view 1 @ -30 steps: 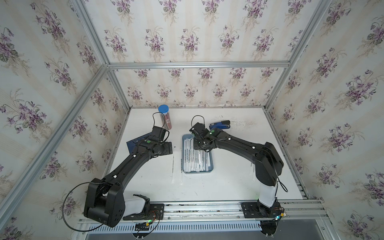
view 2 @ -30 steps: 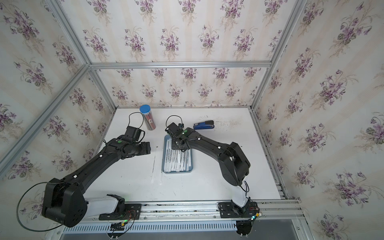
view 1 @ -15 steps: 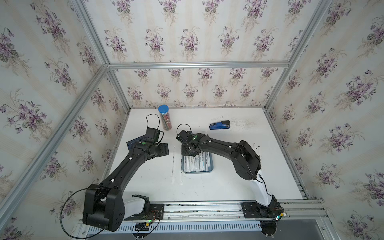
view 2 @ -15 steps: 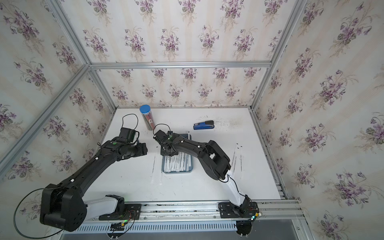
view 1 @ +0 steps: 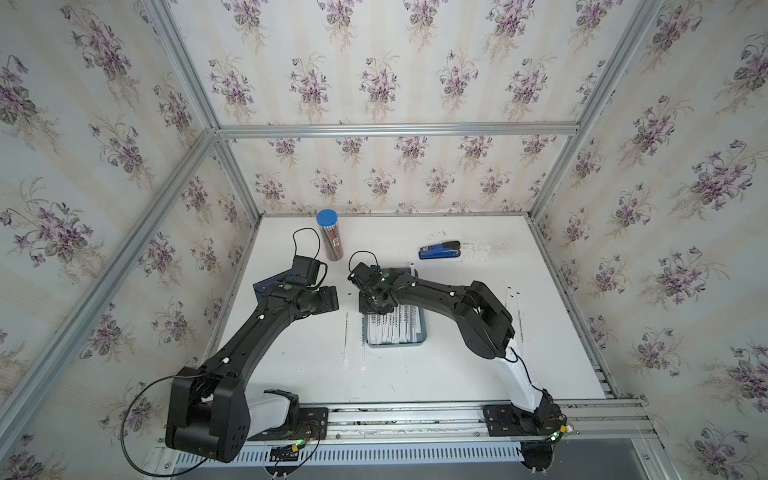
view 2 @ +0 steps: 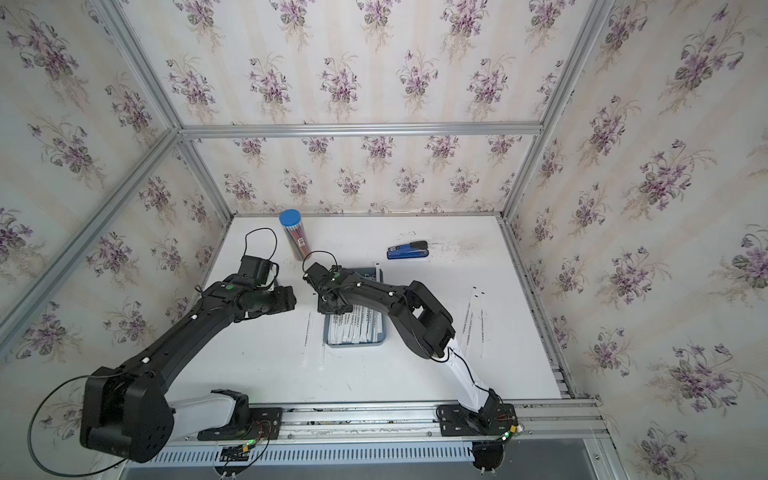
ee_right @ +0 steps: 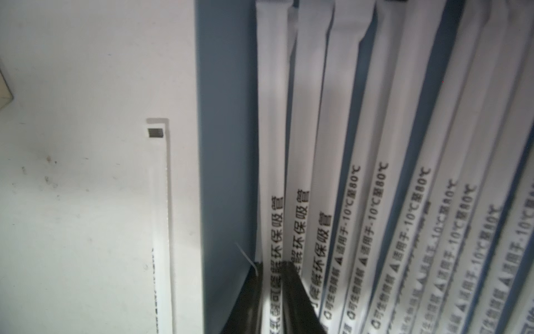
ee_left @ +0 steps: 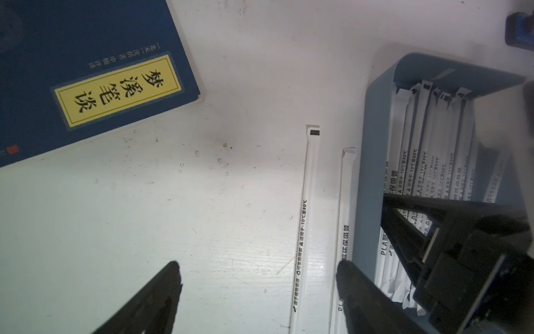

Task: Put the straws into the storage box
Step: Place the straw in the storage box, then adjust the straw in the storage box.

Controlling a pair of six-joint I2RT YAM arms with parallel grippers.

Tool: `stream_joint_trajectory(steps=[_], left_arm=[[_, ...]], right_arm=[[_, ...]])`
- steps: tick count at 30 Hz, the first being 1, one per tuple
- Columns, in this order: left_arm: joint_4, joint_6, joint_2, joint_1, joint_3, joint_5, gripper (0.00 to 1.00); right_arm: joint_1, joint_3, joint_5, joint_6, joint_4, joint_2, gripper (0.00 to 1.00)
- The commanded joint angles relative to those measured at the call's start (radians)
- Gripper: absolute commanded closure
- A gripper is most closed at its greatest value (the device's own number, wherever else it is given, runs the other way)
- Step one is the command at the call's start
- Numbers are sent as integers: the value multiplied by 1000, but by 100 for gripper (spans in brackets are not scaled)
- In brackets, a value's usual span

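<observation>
Most straws [ee_right: 326,144] lie side by side in the storage box [ee_right: 225,144], where the narrowly parted right fingers [ee_right: 297,295] pinch the one nearest its wall. Two more lie on the table [ee_left: 144,217] just beside the box, below the wide-open left fingers [ee_left: 156,295].

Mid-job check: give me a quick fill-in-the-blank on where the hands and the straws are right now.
1. The left hand is ___, with nothing held.
2. The right hand is over the storage box with one ___ between its fingers.
3. ___ straws lie on the table beside the storage box, on the left hand's side.
4. The stapler at the back is black and ___.

Missing words: open; straw; Two; blue.
</observation>
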Motion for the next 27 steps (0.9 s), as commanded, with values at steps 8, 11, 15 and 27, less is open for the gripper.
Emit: stream_joint_trajectory(steps=[8,11,15,27], left_arm=[[8,11,8,0,6,3,15],[6,12,8,0,10,3,15],[8,11,12,1,10,9,15],[18,6,47,1,19,39,16]], right_arm=[[-49,-10,7,-42,-53,-119,73],[-105,-50,57,-72,-69,-178,73],[-213,-78,71,-139,-63,-214,74],[-390,91,80,-229,-48,-75,80]])
